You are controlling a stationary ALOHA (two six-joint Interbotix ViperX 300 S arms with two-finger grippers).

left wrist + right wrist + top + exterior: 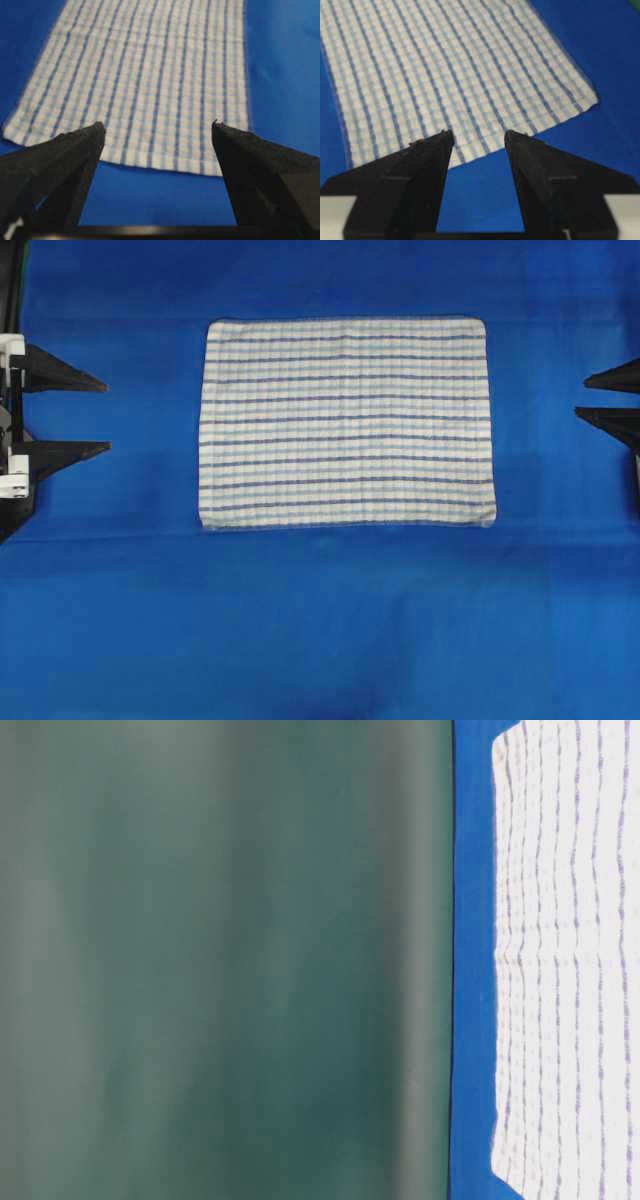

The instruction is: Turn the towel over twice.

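The towel lay flat and spread open in the middle of the blue table covering. The left gripper waited well apart from its left edge, fingers spread wide and empty. The right gripper stood off the right edge, fingers also parted, holding nothing. The cloth looked thin, light and soft, so it would probably sag when lifted; pinching two corners of one edge seemed the best hold.

Both arms are cut off at the overhead view's side edges. In the table-level view the towel is cropped, and the green backdrop behind the tabletop is blurred.
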